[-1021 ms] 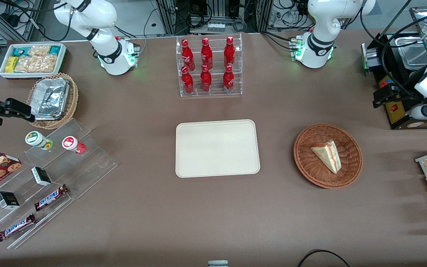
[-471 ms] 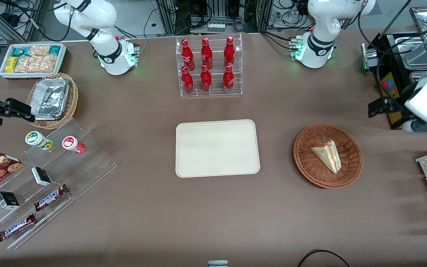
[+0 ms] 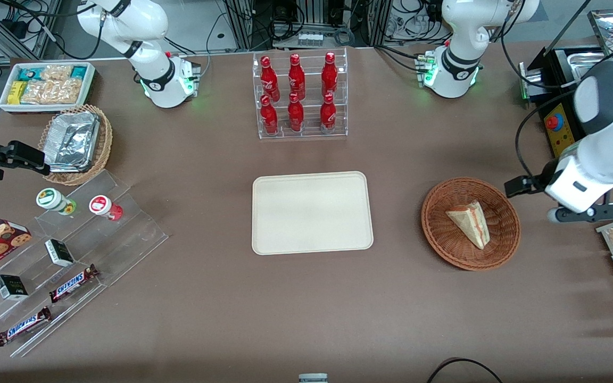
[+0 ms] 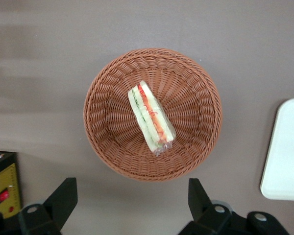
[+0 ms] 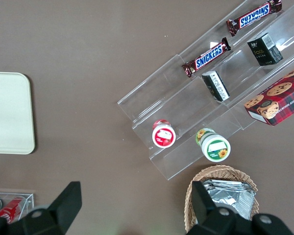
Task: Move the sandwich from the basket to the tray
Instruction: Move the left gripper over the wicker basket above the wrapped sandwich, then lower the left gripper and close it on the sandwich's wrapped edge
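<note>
Hand (image 4: 130,205) hovers spread wide above the basket (image 4: 108,147) rim, sandwich (image 4: 151,116) untouched inside.

You see rough woven wicker on the basket (image 4: 108,142), clear glossy film around the sandwich (image 4: 152,120), a smooth matt tray (image 3: 312,213), and matt black gripper (image 4: 130,203) fingers spread above the matt brown table (image 3: 306,308).

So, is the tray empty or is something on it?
Empty: the tray shows only bare surface. The sandwich lies in the basket; the open gripper hovers above.
</note>
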### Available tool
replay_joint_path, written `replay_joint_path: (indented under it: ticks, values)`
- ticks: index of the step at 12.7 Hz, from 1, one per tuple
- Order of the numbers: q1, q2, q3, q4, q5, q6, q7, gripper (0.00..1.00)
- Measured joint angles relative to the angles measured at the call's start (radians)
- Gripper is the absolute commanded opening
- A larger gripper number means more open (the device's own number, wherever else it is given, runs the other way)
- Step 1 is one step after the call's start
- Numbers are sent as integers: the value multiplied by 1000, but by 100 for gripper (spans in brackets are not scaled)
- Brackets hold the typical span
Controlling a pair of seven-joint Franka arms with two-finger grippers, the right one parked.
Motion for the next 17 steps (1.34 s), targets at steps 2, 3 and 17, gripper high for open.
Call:
replay_joint_path:
  ticks: [2, 3, 17]
  values:
    - [-3, 6, 0, -70, 0, 96, -69, 100]
    - [-6, 10, 0, -100, 0, 136, -109, 100]
    - [-50, 102, 5, -296, 1, 424, -272, 100]
